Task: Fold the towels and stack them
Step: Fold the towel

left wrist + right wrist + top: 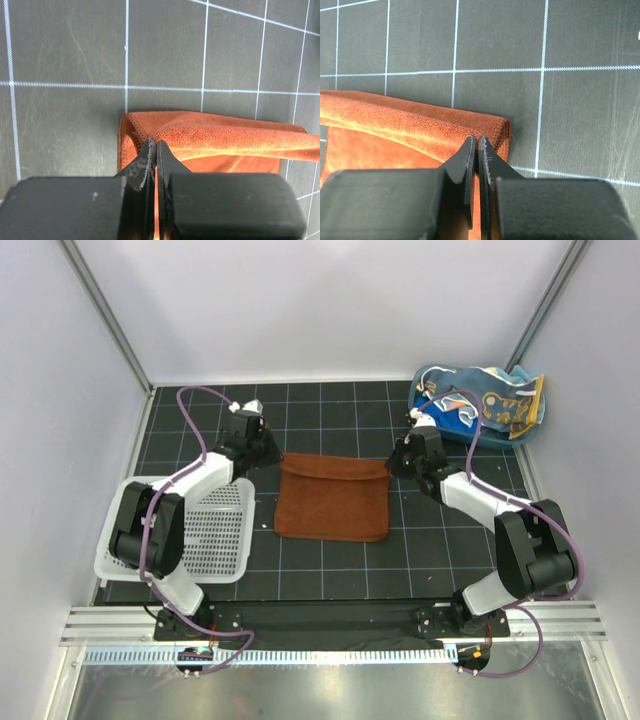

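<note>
On the dark gridded mat [330, 410], mid-table and between the two arms: rust-brown towel [332, 498], doubled over into a near-square, plush nap, stitched hem showing at both far corners. Lies flat along the near side; stands a little raised along the far fold, brighter orange where light passes under it.

At the mat's left rim: white mesh basket [220, 535], partly under the left arm.

At the far right corner, well apart from the brown cloth: blue tub [482, 436], heaped with a crumpled blue towel with yellow print.

At the brown cloth's far left corner: left gripper [156, 145], jaws pressed together, pinching the hemmed fold.

At its far right corner: right gripper [478, 141], jaws likewise nipped onto the fold.
</note>
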Available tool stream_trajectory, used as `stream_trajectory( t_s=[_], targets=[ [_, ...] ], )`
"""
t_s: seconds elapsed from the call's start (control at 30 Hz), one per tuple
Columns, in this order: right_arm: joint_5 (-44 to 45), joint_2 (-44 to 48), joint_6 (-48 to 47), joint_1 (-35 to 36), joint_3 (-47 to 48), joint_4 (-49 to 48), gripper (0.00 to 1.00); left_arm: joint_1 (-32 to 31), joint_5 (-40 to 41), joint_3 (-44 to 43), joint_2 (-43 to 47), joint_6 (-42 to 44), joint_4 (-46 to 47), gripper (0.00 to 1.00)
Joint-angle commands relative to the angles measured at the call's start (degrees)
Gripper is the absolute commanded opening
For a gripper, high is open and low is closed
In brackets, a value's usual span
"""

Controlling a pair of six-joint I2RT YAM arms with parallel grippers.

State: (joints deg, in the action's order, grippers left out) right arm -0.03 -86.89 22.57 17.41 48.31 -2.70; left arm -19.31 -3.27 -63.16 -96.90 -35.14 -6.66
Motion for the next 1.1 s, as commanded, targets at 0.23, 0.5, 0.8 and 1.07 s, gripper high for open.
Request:
stream_trajectory(
  t_s=[0.23,0.5,0.8,1.07],
  targets=[
    [4.5,8.0,0.5,2.7,-5.0,-0.9,0.01,-2.3,5.1,5.5,7.1,-1.1,-0.5,0.0],
    [6.2,11.7,1.0,5.2,-7.0,1.0,0.01,-3.0,7.2,7.8,11.0,-1.3,-4.1,0.0],
    [7.4,14.4,1.5,6.0,-9.6,1.9,0.01,-4.1,7.0,10.6,14.2,-1.0,-5.7,0.0],
    [8.0,16.9,2.4,6.8,-12.4,1.8,0.01,-5.3,8.5,11.9,14.7,-0.5,-7.2,0.0]
  ],
)
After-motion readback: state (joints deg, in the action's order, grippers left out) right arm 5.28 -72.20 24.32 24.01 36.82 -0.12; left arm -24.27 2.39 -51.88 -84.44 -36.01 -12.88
